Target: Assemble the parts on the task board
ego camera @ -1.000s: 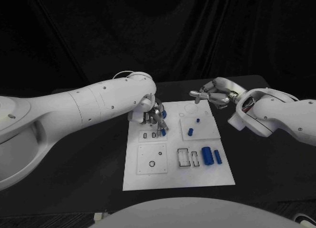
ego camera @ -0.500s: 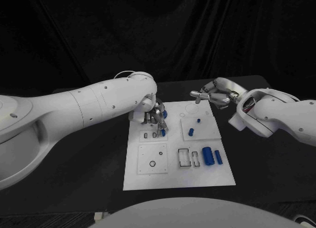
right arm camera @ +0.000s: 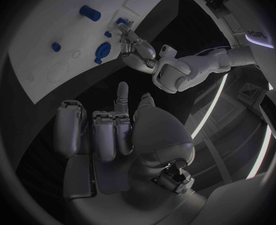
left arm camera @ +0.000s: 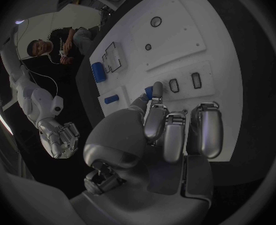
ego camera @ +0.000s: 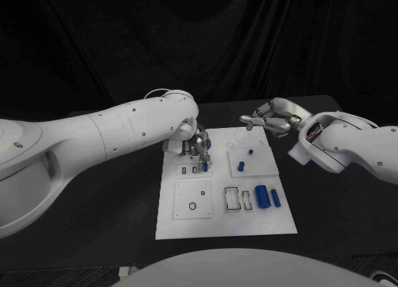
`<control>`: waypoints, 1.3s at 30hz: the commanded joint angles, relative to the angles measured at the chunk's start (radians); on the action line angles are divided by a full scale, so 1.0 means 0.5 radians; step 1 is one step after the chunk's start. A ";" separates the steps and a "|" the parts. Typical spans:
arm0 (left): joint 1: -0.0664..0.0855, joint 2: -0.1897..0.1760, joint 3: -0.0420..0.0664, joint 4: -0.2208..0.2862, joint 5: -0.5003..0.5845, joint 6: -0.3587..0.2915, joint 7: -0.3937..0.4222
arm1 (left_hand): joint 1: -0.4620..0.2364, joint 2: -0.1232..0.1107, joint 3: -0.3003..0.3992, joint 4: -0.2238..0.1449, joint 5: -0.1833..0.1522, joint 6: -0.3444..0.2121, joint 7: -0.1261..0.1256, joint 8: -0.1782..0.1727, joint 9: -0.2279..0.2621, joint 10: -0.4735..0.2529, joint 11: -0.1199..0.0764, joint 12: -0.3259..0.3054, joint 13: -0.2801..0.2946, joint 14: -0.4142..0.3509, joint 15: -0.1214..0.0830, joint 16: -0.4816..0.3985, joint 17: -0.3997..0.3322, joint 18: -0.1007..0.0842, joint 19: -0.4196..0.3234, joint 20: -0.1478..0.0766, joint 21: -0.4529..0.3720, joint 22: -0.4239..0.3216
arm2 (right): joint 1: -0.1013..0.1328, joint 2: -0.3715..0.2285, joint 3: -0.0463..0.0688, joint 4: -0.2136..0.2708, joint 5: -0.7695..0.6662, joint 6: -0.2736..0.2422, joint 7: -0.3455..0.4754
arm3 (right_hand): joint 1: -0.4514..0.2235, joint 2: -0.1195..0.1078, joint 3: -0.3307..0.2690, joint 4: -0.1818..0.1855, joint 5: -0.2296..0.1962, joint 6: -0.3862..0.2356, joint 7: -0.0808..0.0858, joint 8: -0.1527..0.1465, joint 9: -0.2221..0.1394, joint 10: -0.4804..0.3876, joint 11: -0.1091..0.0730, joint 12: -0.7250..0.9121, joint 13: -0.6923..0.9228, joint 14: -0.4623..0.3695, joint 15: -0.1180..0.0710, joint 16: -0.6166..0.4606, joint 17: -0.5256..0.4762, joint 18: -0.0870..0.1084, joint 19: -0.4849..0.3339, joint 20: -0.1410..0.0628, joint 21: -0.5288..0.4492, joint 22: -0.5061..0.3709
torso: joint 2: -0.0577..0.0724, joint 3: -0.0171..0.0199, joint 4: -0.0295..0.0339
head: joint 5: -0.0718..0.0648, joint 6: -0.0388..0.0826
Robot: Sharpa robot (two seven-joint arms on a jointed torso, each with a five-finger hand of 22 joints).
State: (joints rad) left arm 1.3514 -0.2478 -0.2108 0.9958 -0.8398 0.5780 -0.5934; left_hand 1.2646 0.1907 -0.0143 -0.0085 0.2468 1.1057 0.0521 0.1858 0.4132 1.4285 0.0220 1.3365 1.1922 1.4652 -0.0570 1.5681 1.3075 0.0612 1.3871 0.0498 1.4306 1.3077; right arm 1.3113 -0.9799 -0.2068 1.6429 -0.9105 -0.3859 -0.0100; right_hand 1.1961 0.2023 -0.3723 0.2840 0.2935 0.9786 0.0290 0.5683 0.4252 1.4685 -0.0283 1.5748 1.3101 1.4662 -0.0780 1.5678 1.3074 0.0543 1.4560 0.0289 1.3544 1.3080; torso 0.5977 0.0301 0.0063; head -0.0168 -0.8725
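Note:
The white task board (ego camera: 251, 222) lies mid-table. My left hand (ego camera: 195, 146) hovers over its far left part, most fingers curled in. One outstretched fingertip (left arm camera: 157, 88) touches a small blue part (left arm camera: 148, 92) standing beside two small slots (left arm camera: 184, 82). A round blue part (ego camera: 206, 143) sits next to that hand. My right hand (ego camera: 269, 119) hangs above the board's far right corner with its fingers curled and nothing in them. Two blue cylinders (ego camera: 267, 196) lie near the board's right edge, and two small blue pegs (ego camera: 243, 160) stand further back.
Black table surrounds the board on every side. Empty outlined recesses (ego camera: 237, 199) sit left of the cylinders, and a square plate with a small ring (ego camera: 192, 206) fills the board's near left.
The left hand's fingers have hardly shifted over the far left of the board. The right hand has hardly moved.

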 commanded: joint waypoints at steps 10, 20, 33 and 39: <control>-0.011 -0.015 -0.001 0.000 0.003 0.026 0.011 | -0.007 -0.080 0.229 -0.163 0.097 -0.029 0.013 -0.044 0.050 0.285 -0.070 0.469 0.757 0.211 -0.005 0.005 0.527 0.001 -0.018 0.008 -0.026 0.094 | -0.004 -0.003 0.001 0.004 -0.027 0.014 -0.023 | 0.173 -0.025 -0.006 -0.020 0.029 -0.018 0.004 -0.002 0.013 0.205 -0.016 -0.008 0.521 0.209 -0.022 0.006 0.527 0.001 -0.019 -0.005 -0.016 0.382 | 0.001 -0.0002 0.000 | 0.010 0.000; -0.016 -0.022 -0.001 -0.003 0.003 0.023 0.013 | -0.039 -0.146 0.442 -0.316 0.111 -0.026 0.027 -0.052 0.116 0.285 -0.060 0.469 0.757 0.211 0.002 0.005 0.527 0.002 -0.020 0.014 -0.041 0.097 | -0.004 -0.008 0.001 0.009 -0.032 0.013 -0.021 | 0.194 -0.032 -0.006 -0.023 0.032 -0.017 0.003 -0.001 0.015 0.205 -0.016 -0.008 0.521 0.209 -0.022 0.006 0.527 0.000 -0.019 -0.005 -0.015 0.382 | 0.000 -0.0005 0.000 | 0.017 0.000; -0.021 -0.035 -0.001 0.004 0.003 -0.029 0.025 | -0.085 -0.179 0.544 -0.382 0.100 -0.023 0.034 -0.048 0.162 0.285 -0.056 0.469 0.757 0.211 0.006 0.005 0.527 0.007 -0.031 0.019 -0.061 0.087 | -0.004 -0.010 0.001 0.007 -0.044 0.017 -0.025 | 0.228 -0.043 -0.005 -0.028 0.033 -0.015 0.002 0.000 0.018 0.205 -0.018 -0.008 0.521 0.209 -0.023 0.006 0.527 0.001 -0.021 -0.006 -0.020 0.381 | -0.001 -0.0006 -0.001 | 0.018 0.000; -0.022 -0.086 -0.001 0.079 0.004 -0.135 0.058 | -0.152 -0.185 0.566 -0.365 -0.019 -0.030 0.021 -0.048 0.190 0.285 -0.065 0.469 0.757 0.211 0.002 0.005 0.527 0.011 -0.043 0.017 -0.079 0.076 | -0.004 -0.011 0.001 0.011 -0.051 0.017 -0.019 | 0.298 -0.061 0.003 -0.052 0.028 -0.021 -0.001 -0.001 0.022 0.205 -0.020 -0.008 0.521 0.209 -0.025 0.006 0.527 0.002 -0.022 -0.008 -0.022 0.380 | 0.000 -0.0011 0.000 | 0.020 0.000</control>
State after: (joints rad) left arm 1.3424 -0.2876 -0.2121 1.0250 -0.8410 0.5565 -0.5901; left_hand 1.1925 0.0971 0.2578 -0.1807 0.2359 1.0936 0.0613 0.1645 0.5073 1.4252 0.0251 1.5632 1.3032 1.4661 -0.0524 1.5681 1.3073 0.0612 1.3709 0.0588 1.3935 1.3074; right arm 1.3112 -0.9837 -0.2068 1.6450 -0.9251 -0.3814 -0.0107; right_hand 1.3116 0.1403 -0.3696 0.2581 0.3052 0.9713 0.0287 0.5683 0.4354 1.4636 -0.0301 1.5725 1.3106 1.4672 -0.0817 1.5678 1.3074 0.0544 1.4525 0.0253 1.3494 1.3076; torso 0.5976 0.0296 0.0063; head -0.0071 -0.8725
